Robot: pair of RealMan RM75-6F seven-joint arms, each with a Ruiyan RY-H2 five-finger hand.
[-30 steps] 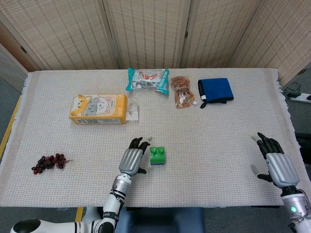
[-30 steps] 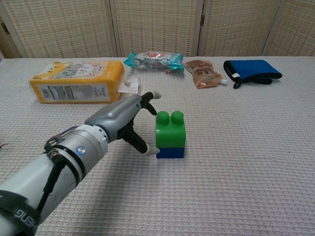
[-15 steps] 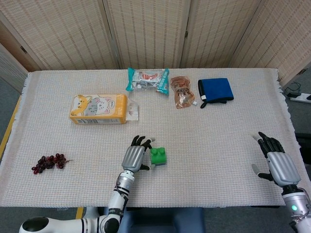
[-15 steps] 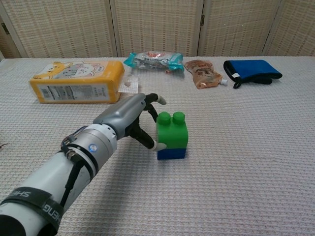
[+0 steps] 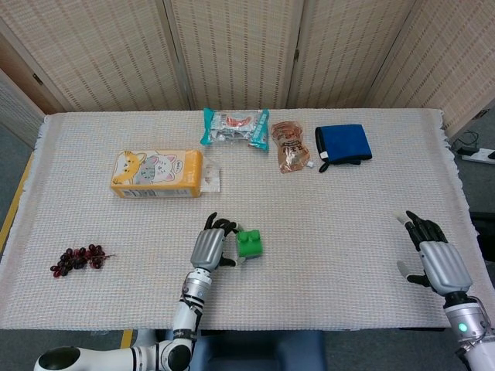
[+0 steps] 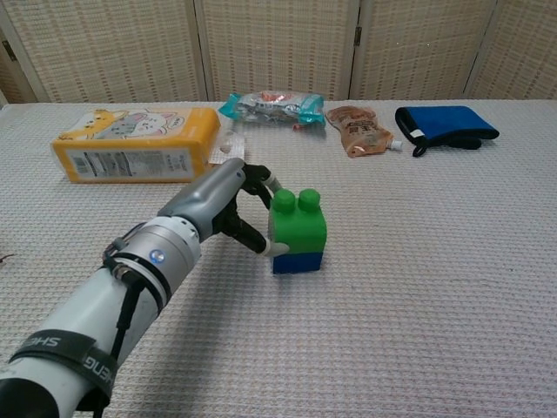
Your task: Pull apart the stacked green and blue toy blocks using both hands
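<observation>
The left hand (image 6: pixel 228 202) is gripping the green block (image 6: pixel 297 224) (stacked, slightly tilted, on the blue block (image 6: pixel 294 262)) at the table's (image 5: pixel 348 255) near middle. The right hand (image 5: pixel 435 256) is hovering well apart, fingers spread, holding nothing.

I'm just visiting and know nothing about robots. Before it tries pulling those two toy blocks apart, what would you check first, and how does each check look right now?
1. Green block still stacked on blue block: ok.
2. Left hand touching the stack: ok, its fingertips meet the stack's left side.
3. Left hand firmly gripping: ok, though the stack looks slightly tilted.
4. Right hand at the stack: not ok, it hovers open far off near the table's right edge.
5. Space around the stack: ok, the yellow box and snack bags lie well behind.
</observation>
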